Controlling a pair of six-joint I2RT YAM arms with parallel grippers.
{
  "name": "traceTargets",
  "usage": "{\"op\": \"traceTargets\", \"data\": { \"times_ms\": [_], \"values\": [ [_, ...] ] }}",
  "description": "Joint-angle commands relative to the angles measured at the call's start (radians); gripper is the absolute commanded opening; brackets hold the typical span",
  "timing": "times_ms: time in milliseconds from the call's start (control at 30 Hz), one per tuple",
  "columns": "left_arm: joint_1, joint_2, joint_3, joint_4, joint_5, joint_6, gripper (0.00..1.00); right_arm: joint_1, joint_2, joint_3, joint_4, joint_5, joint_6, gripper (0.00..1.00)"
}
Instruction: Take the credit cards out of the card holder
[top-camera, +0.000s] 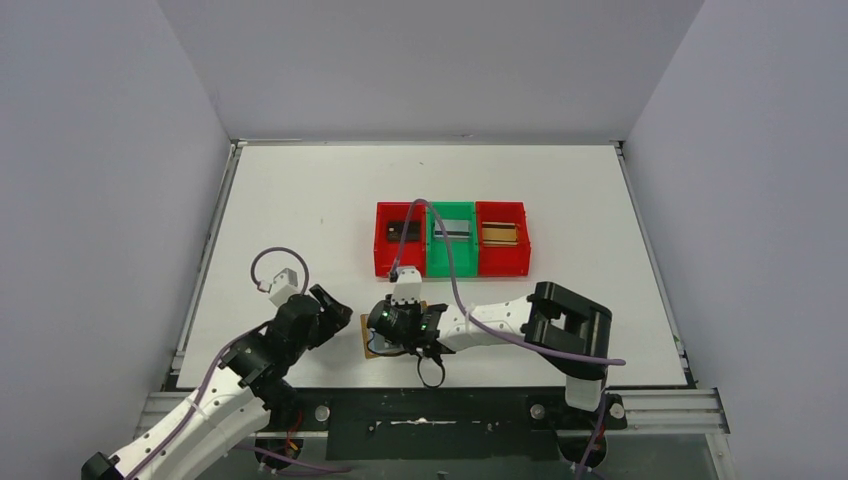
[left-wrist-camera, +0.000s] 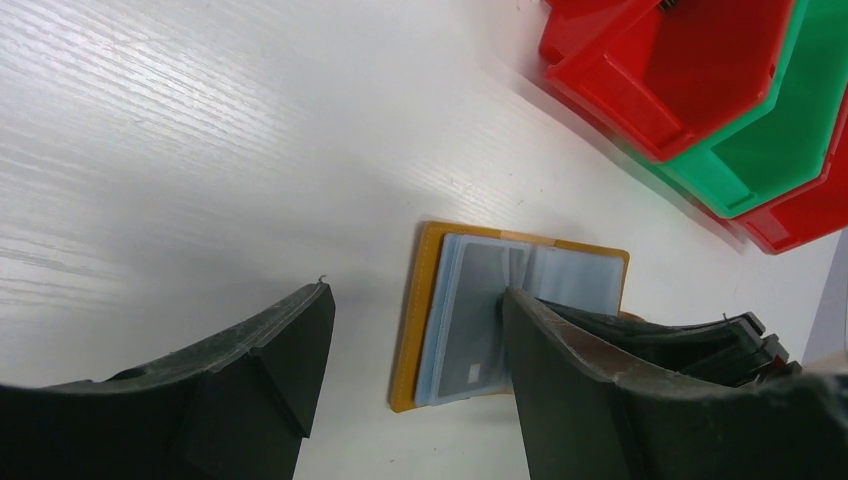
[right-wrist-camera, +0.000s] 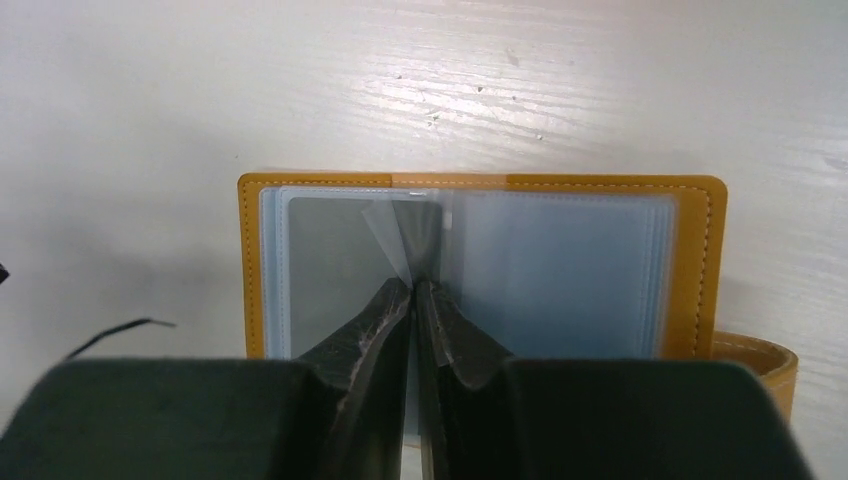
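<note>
The card holder lies open on the table, on the near side of the bins. My right gripper is pinched together on a clear sleeve at its middle fold; my left gripper gapes wide just left of it, holding nothing. The credit cards sit in the bins.

White counter, faint wood grain, soft glare on surface. Plain pale grey walls enclose counter: left wall, back wall, right wall. Aluminium rail along counter's near edge. Light even, diffuse.
</note>
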Motion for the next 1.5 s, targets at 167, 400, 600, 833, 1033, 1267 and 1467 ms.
{"op": "traceTargets", "data": {
  "times_ms": [167,400,600,833,1033,1267,1467],
  "values": [
    [0.005,0.058,0.001,0.125,0.075,0.051,0.62,-0.060,-0.074,-0.144,0.202,-0.121,0.048,0.00],
    [0.006,0.084,-0.002,0.193,0.142,0.097,0.62,-0.141,-0.129,-0.357,0.526,-0.270,0.128,0.00],
    [0.008,0.109,-0.028,0.294,0.246,0.131,0.62,-0.180,-0.118,-0.466,0.674,-0.319,0.202,0.00],
    [0.010,0.166,-0.031,0.357,0.316,0.152,0.61,-0.176,-0.116,-0.455,0.641,-0.298,0.192,0.02],
    [0.010,0.156,0.019,0.246,0.209,0.123,0.61,-0.115,-0.140,-0.290,0.375,-0.165,0.079,0.30],
    [0.013,0.054,0.032,0.078,0.049,0.002,0.62,-0.062,-0.085,-0.083,0.109,-0.050,-0.011,0.44],
    [0.014,-0.043,0.045,-0.010,-0.026,-0.038,0.62,-0.016,-0.005,0.052,-0.042,0.025,-0.038,0.54]
  ]
}}
